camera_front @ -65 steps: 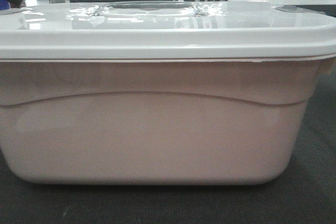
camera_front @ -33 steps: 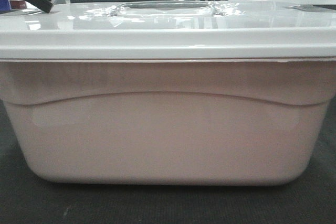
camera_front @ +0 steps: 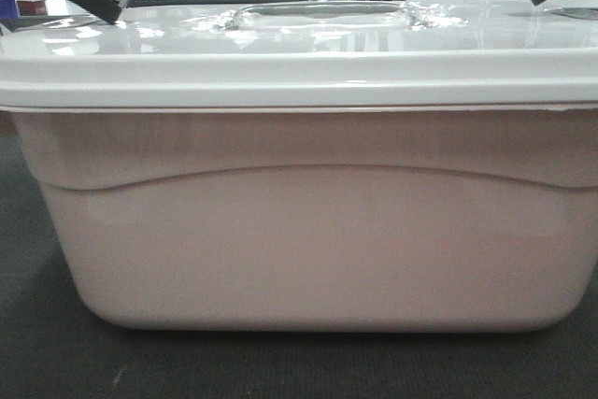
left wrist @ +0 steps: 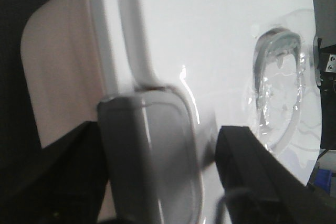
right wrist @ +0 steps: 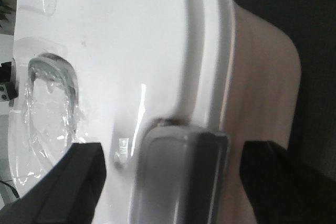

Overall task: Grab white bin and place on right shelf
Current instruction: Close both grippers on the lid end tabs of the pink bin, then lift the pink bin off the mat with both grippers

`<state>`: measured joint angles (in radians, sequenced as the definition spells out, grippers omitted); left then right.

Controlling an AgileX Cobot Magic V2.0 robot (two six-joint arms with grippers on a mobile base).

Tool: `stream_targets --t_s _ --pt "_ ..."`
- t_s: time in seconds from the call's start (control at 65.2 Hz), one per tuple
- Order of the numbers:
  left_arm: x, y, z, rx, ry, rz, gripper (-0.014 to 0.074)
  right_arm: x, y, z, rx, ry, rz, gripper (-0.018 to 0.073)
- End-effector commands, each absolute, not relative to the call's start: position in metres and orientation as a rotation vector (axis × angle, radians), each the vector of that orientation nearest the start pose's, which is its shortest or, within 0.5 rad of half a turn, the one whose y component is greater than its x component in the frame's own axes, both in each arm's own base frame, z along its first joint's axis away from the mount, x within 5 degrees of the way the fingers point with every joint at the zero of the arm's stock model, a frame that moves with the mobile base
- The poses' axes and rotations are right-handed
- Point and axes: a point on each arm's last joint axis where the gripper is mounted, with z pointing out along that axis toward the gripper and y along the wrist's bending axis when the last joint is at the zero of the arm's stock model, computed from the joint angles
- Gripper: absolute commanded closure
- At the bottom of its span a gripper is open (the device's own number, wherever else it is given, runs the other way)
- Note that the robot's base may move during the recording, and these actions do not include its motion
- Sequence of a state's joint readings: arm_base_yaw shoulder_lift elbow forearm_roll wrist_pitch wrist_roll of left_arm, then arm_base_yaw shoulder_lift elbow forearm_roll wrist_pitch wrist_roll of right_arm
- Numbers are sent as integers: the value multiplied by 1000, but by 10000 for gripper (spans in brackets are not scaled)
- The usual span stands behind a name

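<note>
White bin (camera_front: 299,231) on dark carpet (camera_front: 299,366)

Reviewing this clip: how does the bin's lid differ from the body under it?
The lid is glossy bright white with sharp reflections; the body is dull and pale pinkish. The lid is flat-topped with an oval recess in the middle; the body has a curved ridge across its side and rounded bottom corners. The lid's rim juts out past the body's wall. Both look like smooth plastic.
</note>
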<state>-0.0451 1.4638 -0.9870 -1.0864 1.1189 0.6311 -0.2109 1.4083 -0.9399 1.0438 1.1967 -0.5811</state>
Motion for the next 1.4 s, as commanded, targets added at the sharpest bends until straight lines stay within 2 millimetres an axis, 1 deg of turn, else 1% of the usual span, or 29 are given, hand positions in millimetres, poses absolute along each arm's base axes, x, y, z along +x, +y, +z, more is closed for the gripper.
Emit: stream_targets --t_s 0.0,0.199,0.261,0.307,0.399,0.46,0.506,1.288,1.38 --pt "266 -89 299 238 2426 -1320 280 244 33 303 -90 2474 1363 -61" --pt "266 -89 299 239 2427 -1320 280 244 35 303 -98 2474 1368 -61" --pt "266 -89 299 240 2427 -1321 280 244 35 303 -96 2474 1368 -49" --pt "266 -89 299 242 2428 -1323 280 244 35 303 -96 2474 1368 -17" --pt "264 -90 300 257 2434 -1342 280 244 35 303 -96 2474 1368 82" --pt "263 -90 300 262 2436 -1347 280 244 35 303 -96 2474 1368 118" --pt "263 -90 300 264 2437 -1349 280 244 35 303 -96 2474 1368 128" --pt "261 -91 300 281 2444 -1367 284 245 36 306 -100 2435 1395 127" --pt "261 -91 300 281 2444 -1367 300 245 36 306 -100 2435 1395 127"
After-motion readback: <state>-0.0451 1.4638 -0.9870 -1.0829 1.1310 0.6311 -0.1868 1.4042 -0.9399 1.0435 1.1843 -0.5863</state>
